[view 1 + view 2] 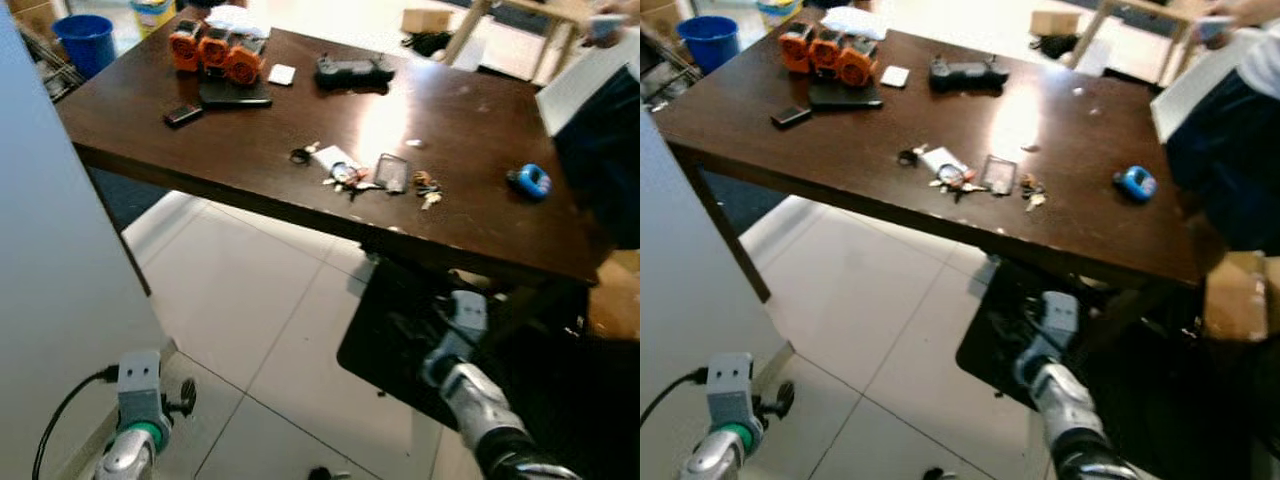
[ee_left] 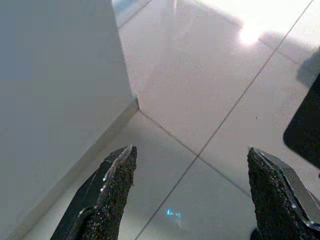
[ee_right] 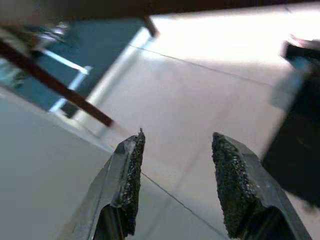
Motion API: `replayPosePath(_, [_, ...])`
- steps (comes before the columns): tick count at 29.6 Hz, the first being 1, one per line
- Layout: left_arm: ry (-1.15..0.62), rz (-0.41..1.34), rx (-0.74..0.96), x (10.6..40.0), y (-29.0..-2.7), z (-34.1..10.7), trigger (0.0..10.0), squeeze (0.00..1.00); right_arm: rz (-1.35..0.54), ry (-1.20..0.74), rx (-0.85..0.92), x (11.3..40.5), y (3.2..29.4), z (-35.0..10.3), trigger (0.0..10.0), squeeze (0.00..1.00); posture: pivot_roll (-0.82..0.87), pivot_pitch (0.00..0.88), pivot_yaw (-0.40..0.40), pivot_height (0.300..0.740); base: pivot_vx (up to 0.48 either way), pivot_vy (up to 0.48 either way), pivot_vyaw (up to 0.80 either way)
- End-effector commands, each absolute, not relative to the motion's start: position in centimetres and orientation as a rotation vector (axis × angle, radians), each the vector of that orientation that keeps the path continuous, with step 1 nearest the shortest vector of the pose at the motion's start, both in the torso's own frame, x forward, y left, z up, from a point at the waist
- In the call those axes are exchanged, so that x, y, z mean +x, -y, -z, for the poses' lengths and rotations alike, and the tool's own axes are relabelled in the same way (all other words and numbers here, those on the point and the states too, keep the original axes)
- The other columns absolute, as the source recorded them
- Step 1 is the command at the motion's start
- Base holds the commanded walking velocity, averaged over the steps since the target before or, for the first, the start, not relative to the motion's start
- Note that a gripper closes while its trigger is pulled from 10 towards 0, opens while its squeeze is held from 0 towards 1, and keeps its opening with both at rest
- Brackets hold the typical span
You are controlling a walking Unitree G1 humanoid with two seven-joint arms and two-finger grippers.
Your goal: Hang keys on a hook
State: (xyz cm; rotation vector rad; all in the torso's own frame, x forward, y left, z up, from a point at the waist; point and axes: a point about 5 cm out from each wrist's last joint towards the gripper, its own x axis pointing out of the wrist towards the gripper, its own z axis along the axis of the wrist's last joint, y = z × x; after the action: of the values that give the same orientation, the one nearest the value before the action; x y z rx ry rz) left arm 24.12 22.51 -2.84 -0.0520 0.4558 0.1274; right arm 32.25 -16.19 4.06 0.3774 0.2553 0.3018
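Note:
A bunch of keys [image 1: 345, 178] with a white tag lies near the front edge of the dark wooden table [image 1: 240, 140]. A smaller bunch of keys [image 1: 428, 190] rests a little to its right. Both arms hang low in front of the table, below its top: my left arm [image 1: 138, 400] beside the white wall, my right arm [image 1: 465, 375] under the table's edge. In the left wrist view my left gripper [image 2: 190, 155] is open over floor tiles, holding nothing. My right gripper [image 3: 177, 137] is open too, facing the floor and a table leg.
On the table are orange packs [image 1: 215, 50], a black controller [image 1: 355, 72], a phone [image 1: 183, 115] and a blue tape measure [image 1: 530, 180]. A white wall [image 1: 50, 250] stands close on the left. A person in dark clothes [image 1: 600, 150] is at the right. A black mat [image 1: 400, 340] lies under the table.

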Motion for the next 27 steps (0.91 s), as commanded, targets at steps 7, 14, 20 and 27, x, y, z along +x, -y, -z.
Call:
replayPosePath(7, [-0.371,-0.100,-0.087,24.8,-21.2,2.2,10.0,0.00,-0.481,-0.217,0.342,33.0,12.3,-5.4,10.0,0.00,0.14,0.064,-0.081,0.740,0.000,0.000,0.00])
replayPosePath(14, [-0.324,-0.091,-0.144,25.9,-19.1,1.6,10.0,0.00,-0.535,-0.244,0.290,33.9,13.2,-6.3,10.0,0.00,0.16,0.030,-0.197,0.740,0.000,0.000,0.00])
replayPosePath(20, [-0.298,-0.074,-0.150,26.8,-18.5,1.0,10.0,0.00,-0.526,-0.227,0.271,34.8,13.2,-7.5,10.0,0.00,0.18,0.016,-0.193,0.740,0.000,0.000,0.00])
replayPosePath(27, [-0.323,0.013,-0.074,27.0,-18.8,0.9,10.0,0.00,-0.439,-0.184,0.414,35.0,12.6,-7.6,10.0,0.00,0.19,0.000,-0.058,0.740,0.000,0.000,0.00])
